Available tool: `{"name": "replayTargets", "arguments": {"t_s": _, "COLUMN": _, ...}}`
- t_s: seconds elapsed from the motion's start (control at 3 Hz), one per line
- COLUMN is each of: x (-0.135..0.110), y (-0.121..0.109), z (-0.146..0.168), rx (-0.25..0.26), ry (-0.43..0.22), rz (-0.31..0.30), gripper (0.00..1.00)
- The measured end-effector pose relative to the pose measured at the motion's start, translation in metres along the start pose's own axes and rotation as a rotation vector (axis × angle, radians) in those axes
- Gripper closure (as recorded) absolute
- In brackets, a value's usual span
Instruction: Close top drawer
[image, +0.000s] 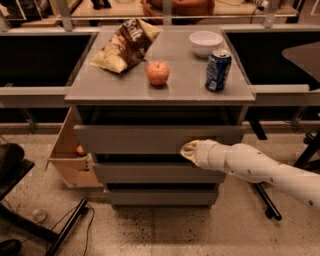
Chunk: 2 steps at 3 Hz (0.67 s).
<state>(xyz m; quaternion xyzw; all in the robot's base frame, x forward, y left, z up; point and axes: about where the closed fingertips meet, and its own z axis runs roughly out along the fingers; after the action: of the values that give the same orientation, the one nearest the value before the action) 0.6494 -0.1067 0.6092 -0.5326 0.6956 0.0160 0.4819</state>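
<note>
Gripper (188, 150) at tip of white arm (260, 167), which comes in from lower right. It's pressed vs. the front panel of the top drawer (145, 139), right of centre, near the bottom edge. Grip state: closed. Top drawer is partly pulled out of the grey cabinet (85, 90), w/ a dark gap showing behind its front. Two shallower drawers (160, 173) sit below it. On the cabinet top: apple (157, 73) mid, blue soda can (218, 70) to its right, white bowl (206, 43) behind the can, chip bag (125, 46) back left. Open cardboard box (67, 160) on the floor, just beside the cabinet's left side.
</note>
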Motion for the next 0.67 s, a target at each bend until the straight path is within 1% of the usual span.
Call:
{"name": "replayTargets", "arguments": {"t_s": 0.33, "x": -0.0015, "y": -0.0135, "z": 0.0144, "rx": 0.047, "ry": -0.024, "rz": 0.012, "gripper": 0.98}}
{"name": "replayTargets", "arguments": {"t_s": 0.67, "x": -0.0015, "y": -0.0135, "z": 0.0144, "rx": 0.047, "ry": -0.024, "rz": 0.012, "gripper": 0.76}}
